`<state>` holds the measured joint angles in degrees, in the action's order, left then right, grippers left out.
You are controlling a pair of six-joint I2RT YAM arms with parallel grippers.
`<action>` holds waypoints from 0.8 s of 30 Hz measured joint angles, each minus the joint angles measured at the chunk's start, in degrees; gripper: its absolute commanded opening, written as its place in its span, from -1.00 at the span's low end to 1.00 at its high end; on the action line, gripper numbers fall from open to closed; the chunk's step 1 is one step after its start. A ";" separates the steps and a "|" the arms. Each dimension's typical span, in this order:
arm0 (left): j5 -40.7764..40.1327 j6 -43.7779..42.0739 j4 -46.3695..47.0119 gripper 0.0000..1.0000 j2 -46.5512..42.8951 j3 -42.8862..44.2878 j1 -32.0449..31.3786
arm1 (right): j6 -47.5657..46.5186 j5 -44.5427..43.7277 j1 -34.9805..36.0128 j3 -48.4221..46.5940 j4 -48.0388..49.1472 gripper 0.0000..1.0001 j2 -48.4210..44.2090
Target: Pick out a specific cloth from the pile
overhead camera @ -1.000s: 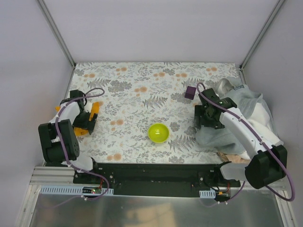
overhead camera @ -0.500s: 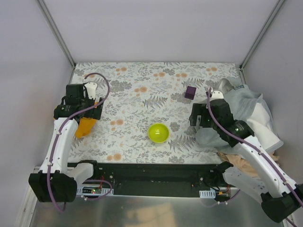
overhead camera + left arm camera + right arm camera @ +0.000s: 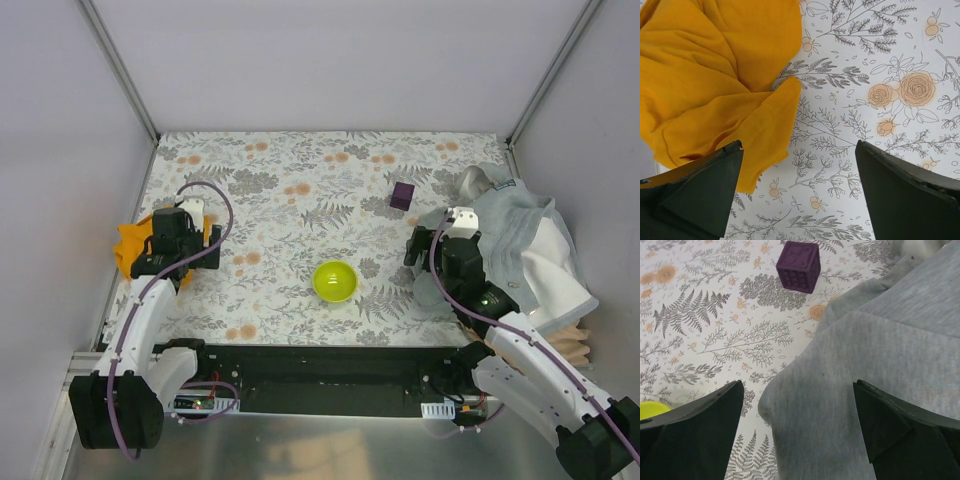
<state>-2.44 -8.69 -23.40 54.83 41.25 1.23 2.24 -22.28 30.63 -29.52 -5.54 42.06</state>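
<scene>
Left gripper [image 3: 799,145] hangs with jaws wide, gripping nothing. The cloth [image 3: 705,75] lies crumpled just beneath it, spreading off to one side at the table [image 3: 300,160] edge, so this arm is far nearer. Between the arms, the bowl [image 3: 335,280] holds nothing. Right gripper [image 3: 799,385], equally wide and empty, hovers over the pile [image 3: 890,340], well apart.

Cloth [image 3: 710,75] plain orange-yellow. Pile [image 3: 880,355] mostly light grey, some white and beige. Table [image 3: 290,180] white with grey fern and orange rose print. Bowl [image 3: 335,281] lime-green. Cube [image 3: 799,266] dark purple.
</scene>
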 measured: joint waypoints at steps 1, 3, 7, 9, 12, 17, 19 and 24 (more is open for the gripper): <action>-0.17 -0.02 0.79 0.98 -0.74 -1.40 -0.02 | -0.15 -1.05 -0.02 0.20 0.74 0.99 -0.02; -0.20 -0.07 2.14 0.98 -1.86 -3.89 -0.02 | -0.39 -2.67 -0.02 0.85 2.47 0.98 -0.13; -0.48 0.04 5.35 0.98 -2.56 -8.15 -0.02 | -0.90 -4.55 -0.02 1.97 4.02 0.99 -0.59; -1.05 0.42 6.60 0.98 -2.69 -9.90 -0.02 | -1.05 -5.20 -0.02 2.23 4.17 0.99 -1.01; -2.12 0.83 7.28 0.98 -3.28 -11.10 -0.02 | -1.22 -5.62 -0.02 2.23 4.55 0.98 -1.57; -3.30 1.70 8.70 0.98 -3.58 -11.15 -0.02 | -1.29 -6.05 -0.02 2.25 5.31 0.98 -1.99; -3.76 1.88 8.94 0.98 -3.58 -11.15 -0.02 | -1.29 -6.05 -0.02 2.25 5.31 0.99 -1.99; -4.07 1.90 9.44 0.98 -3.54 -11.15 -0.02 | -2.23 -6.12 -0.04 2.25 5.33 0.98 -1.92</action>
<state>-6.50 -6.79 -13.96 51.29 30.11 1.21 0.01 -28.40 30.59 -27.27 -0.21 40.14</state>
